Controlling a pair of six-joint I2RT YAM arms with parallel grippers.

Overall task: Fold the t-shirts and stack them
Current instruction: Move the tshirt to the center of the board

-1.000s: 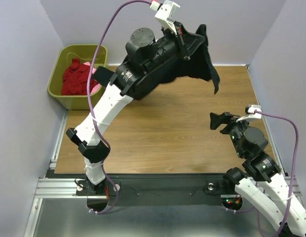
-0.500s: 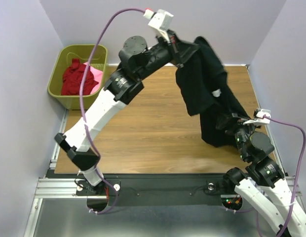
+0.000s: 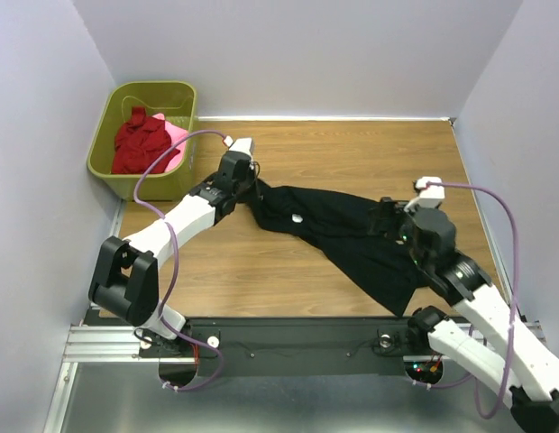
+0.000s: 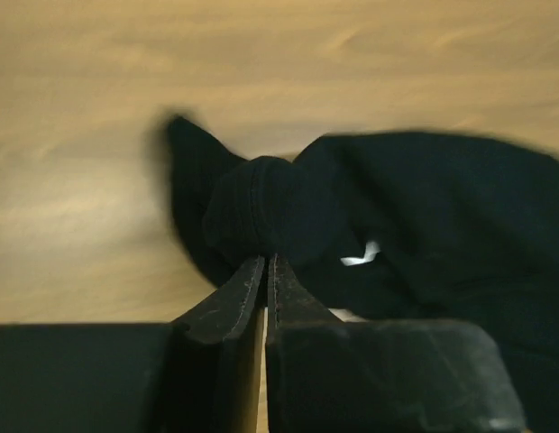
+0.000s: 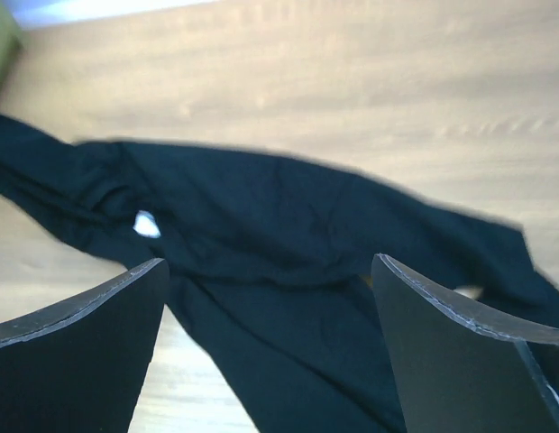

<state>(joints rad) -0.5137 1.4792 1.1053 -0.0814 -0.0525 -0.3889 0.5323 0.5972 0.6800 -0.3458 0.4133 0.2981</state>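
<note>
The large black t-shirt (image 3: 343, 234) lies crumpled in a long band across the table, from the middle left to the near right. My left gripper (image 3: 250, 191) is low at its left end, its fingers nearly together with a bunch of black cloth (image 4: 261, 212) pinched at the tips. The right gripper (image 3: 389, 219) hovers over the shirt's right part, jaws wide open with nothing between them (image 5: 269, 262). A white label (image 5: 146, 224) shows on the cloth. A dark red t-shirt (image 3: 138, 142) and a pink one (image 3: 177, 137) sit in the basket.
The olive-green basket (image 3: 106, 115) stands at the table's far left corner, against the left wall. Bare wooden tabletop (image 3: 352, 153) lies behind the black shirt. The right wall runs close beside the right arm (image 3: 482, 307).
The left arm has swung down from high above the table, and the black t-shirt now lies on the wood. The right gripper has stayed in about the same place, still open.
</note>
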